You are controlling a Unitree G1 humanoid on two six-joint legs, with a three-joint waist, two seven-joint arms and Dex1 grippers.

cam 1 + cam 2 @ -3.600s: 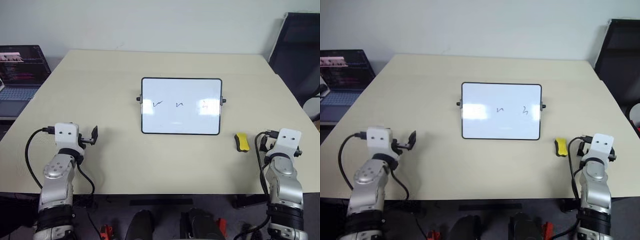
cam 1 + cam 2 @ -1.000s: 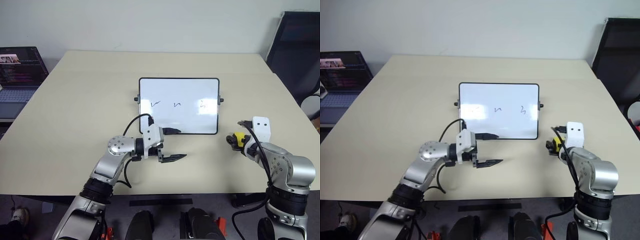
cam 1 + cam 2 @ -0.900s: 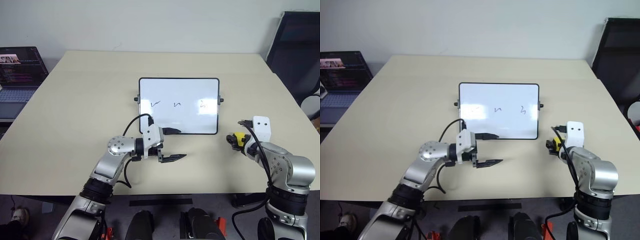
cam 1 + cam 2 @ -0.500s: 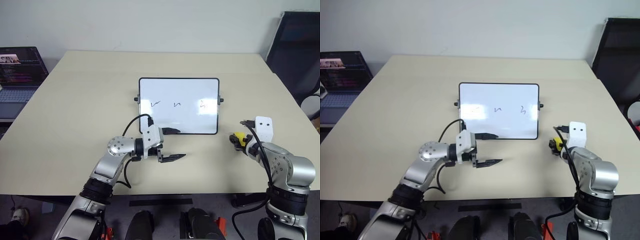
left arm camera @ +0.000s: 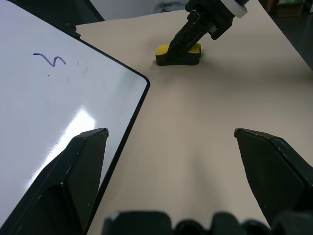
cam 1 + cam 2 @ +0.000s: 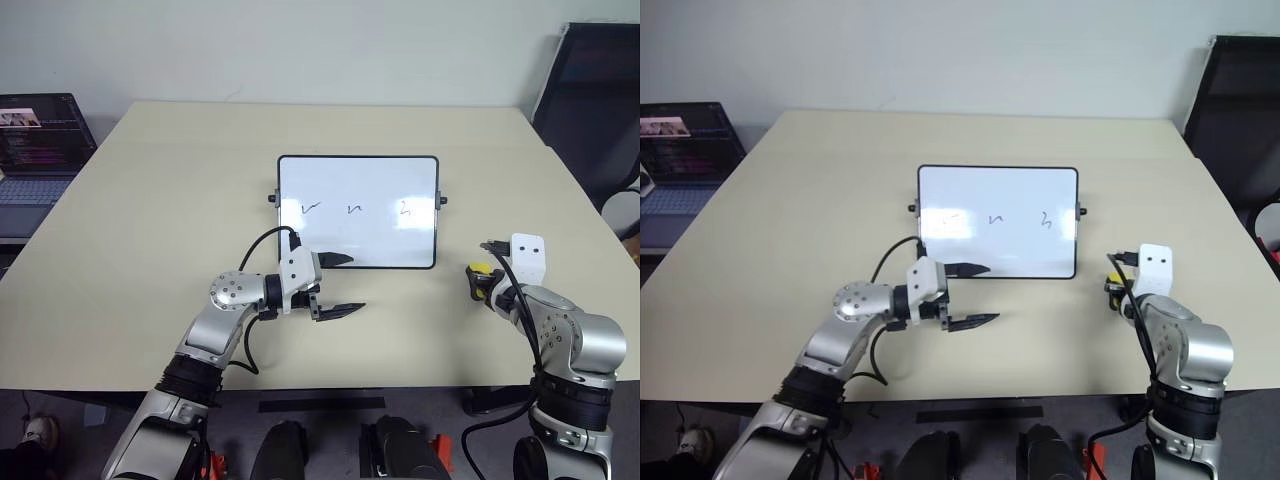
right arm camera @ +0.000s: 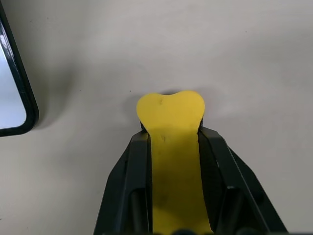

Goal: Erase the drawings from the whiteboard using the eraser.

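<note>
Eraser point(image 7: 170, 147) sits clamped between right gripper point(image 7: 171, 147) fingers (on table point(image 6: 180, 180))

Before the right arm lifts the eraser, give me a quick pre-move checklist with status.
1. Right tool shut on the eraser: ok, fingers press both long sides.
2. Eraser seated on the table, black underside down: ok in the left wrist view.
3. Drawings present on the whiteboard, three marks: ok.
4. Left tool open, beside the board's near edge: ok.
5. Left tool steadying the board: not ok, no grip on the frame.
</note>
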